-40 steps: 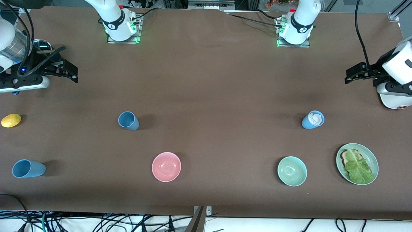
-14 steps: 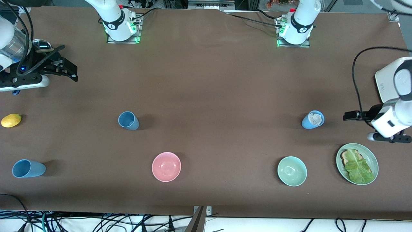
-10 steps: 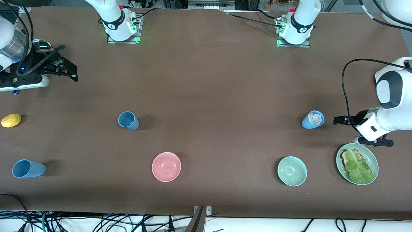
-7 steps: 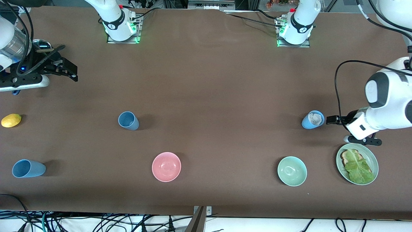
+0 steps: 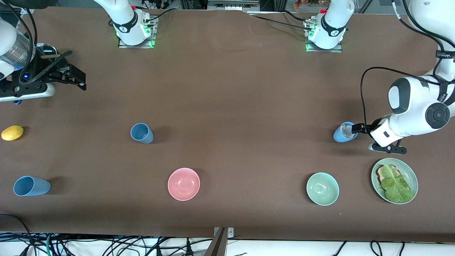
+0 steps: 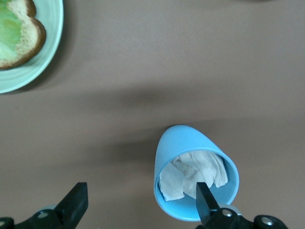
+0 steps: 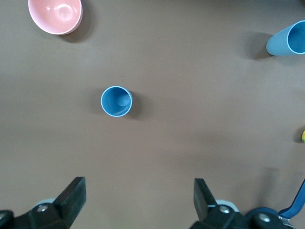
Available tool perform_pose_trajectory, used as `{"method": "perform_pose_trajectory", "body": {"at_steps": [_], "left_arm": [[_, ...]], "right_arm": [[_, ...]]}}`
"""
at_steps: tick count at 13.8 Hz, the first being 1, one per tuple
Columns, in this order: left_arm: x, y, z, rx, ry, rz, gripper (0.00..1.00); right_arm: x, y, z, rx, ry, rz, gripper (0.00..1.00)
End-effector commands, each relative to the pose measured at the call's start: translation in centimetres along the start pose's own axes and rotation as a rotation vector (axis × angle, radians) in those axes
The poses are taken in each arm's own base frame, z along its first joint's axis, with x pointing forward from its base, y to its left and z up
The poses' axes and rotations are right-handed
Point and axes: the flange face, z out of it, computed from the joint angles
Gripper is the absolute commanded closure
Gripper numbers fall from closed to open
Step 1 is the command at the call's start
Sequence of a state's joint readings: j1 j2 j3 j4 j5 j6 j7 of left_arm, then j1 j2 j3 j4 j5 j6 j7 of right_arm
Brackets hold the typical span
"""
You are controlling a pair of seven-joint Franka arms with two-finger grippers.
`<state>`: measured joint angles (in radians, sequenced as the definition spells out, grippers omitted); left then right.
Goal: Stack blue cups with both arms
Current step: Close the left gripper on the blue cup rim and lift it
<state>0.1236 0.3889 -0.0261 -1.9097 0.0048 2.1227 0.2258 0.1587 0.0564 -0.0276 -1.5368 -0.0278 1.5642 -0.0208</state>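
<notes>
Front view first, nearest row: a matte light-blue cup (image 5: 31, 186) stands at the right arm's end of the brown cloth-covered table (image 5: 227, 89). Along the same row sit a glossy pink bowl (image 5: 183, 184), a smooth pale green bowl (image 5: 322, 188), and a pale green plate (image 5: 412, 174) holding toast (image 5: 383, 172) under a crinkled lettuce leaf (image 5: 396, 185), at the left arm's end.

Farther from the camera, a small yellow lemon (image 5: 12, 132) rests at the right arm's end. A second blue cup (image 5: 142, 133), a plain tapered tumbler without a handle, stands upright, empty, well apart from the others. A third blue cup (image 5: 343, 133) toward the left arm's end holds crumpled white tissue (image 6: 193, 171).

Hanging low at this third cup, the left gripper (image 6: 138, 202) has its black fingers spread wide; one fingertip (image 6: 204, 194) is over the cup's rim and tissue, the other beside the cup over bare cloth. Nothing is gripped.

At its end of the table, the right gripper (image 7: 138, 195) waits high over the cloth, fingers wide apart and empty.
</notes>
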Motion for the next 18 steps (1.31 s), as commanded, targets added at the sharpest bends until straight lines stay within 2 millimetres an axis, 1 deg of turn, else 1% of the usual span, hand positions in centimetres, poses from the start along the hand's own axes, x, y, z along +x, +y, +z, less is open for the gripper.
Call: {"method": "perform_pose_trajectory", "body": {"at_steps": [1,4,6,9,12,13,14,16,18], "left_arm": [[-1.1,-0.2,0.3,0.014,-0.004,0.061,0.0],[-1.0,-0.3,1.7,0.007,-0.026,0.072,0.0],[-0.9,-0.2,2.0,0.006,-0.029,0.071,0.02],[-0.5,-0.1,3.0,0.001,-0.042,0.067,0.14],[-0.4,0.2,3.5,-0.005,-0.047,0.056,0.42],[-0.4,0.2,3.5,-0.008,-0.046,0.038,0.57],[-0.4,0.3,3.5,-0.009,-0.047,0.006,0.74],[-0.4,0.4,3.5,-0.008,-0.049,-0.025,1.0],[-0.3,0.7,3.4,-0.009,-0.047,-0.026,1.0]], "right_arm": [[-0.3,0.2,-0.4,0.002,-0.005,-0.014,0.0],[-0.3,0.3,-0.2,0.013,-0.008,-0.012,0.0],[-0.3,0.1,0.0,0.015,-0.012,-0.014,0.0],[-0.5,0.1,-0.4,0.009,-0.006,-0.015,0.0],[-0.4,0.2,-0.3,0.007,-0.006,-0.015,0.0],[-0.5,0.2,-0.4,0.007,-0.005,-0.015,0.0],[-0.5,0.2,-0.4,0.007,-0.005,-0.015,0.0],[-0.4,0.2,-0.3,0.007,-0.008,-0.015,0.0],[-0.3,0.1,-0.2,0.008,-0.006,-0.015,0.0]]}}
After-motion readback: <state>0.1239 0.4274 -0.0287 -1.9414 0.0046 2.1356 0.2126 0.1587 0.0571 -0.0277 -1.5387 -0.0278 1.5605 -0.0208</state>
